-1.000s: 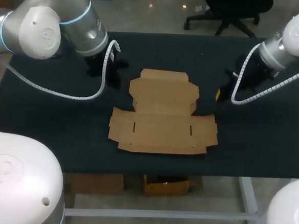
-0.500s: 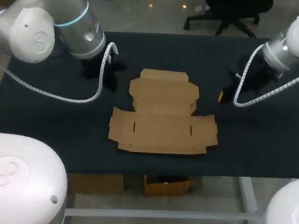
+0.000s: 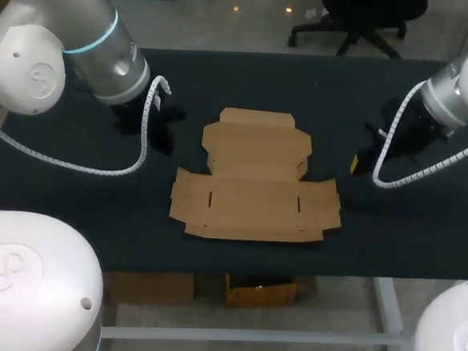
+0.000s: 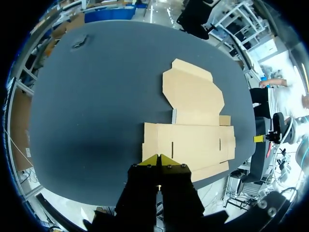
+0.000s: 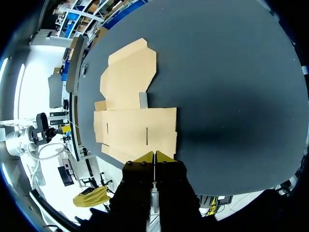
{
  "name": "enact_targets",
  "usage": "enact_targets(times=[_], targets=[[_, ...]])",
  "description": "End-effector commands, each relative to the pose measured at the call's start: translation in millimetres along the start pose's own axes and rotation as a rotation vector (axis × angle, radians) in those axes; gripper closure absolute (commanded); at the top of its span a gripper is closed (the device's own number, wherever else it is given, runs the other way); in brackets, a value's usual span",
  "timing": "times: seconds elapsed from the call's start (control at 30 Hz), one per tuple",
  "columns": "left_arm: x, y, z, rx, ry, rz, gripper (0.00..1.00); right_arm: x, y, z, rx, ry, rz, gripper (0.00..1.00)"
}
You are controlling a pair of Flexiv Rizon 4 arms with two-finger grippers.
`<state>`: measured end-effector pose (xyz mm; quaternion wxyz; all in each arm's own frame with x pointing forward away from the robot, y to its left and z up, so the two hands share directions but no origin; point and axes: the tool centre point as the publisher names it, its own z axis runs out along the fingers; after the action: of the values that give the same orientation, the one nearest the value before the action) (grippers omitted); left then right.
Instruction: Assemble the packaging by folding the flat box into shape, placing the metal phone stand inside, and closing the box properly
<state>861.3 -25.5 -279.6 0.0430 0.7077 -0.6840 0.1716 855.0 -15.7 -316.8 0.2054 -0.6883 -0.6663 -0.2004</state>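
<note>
fingertips [image 4: 151,160] of the left gripper [image 4: 159,157] press together, pinching nothing; the right gripper [image 5: 154,154] is closed likewise. between them, well apart from both, a flat brown cardboard box [image 3: 256,177] lies unfolded on the matte black table [image 3: 71,204], flaps spread.

- flat box [image 3: 255,181]: plain brown cardboard, fully unfolded, lying flat on the black table [image 3: 88,189], roughly mid-table.
- Wide panel [image 3: 253,217] sits on the near side, with flaps at both ends and two short slots [image 3: 210,199] cut into it.
- Narrower panel [image 3: 256,141] joins it on the far side and has a tab at its far edge.
- All flaps lie flat except the two small side ones near the joint, which stand up.
</note>
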Motion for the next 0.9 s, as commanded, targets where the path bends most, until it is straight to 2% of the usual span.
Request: enact_targets(times=[0.03,0.6,0.9], targets=[[-3.2,13.9,-4,0.018,0.009,0.004,1.00,-6,-18,-1,-0.072,0.006,-0.005,1.00],[-2.0,49.9,-2,-0.002,0.036,0.002,1.00,-14,-54,3,-0.114,0.003,-0.020,1.00],[-1.9,64.5,2,-0.015,0.050,-0.012,1.00,-21,-59,8,-0.110,0.024,-0.027,1.00]])
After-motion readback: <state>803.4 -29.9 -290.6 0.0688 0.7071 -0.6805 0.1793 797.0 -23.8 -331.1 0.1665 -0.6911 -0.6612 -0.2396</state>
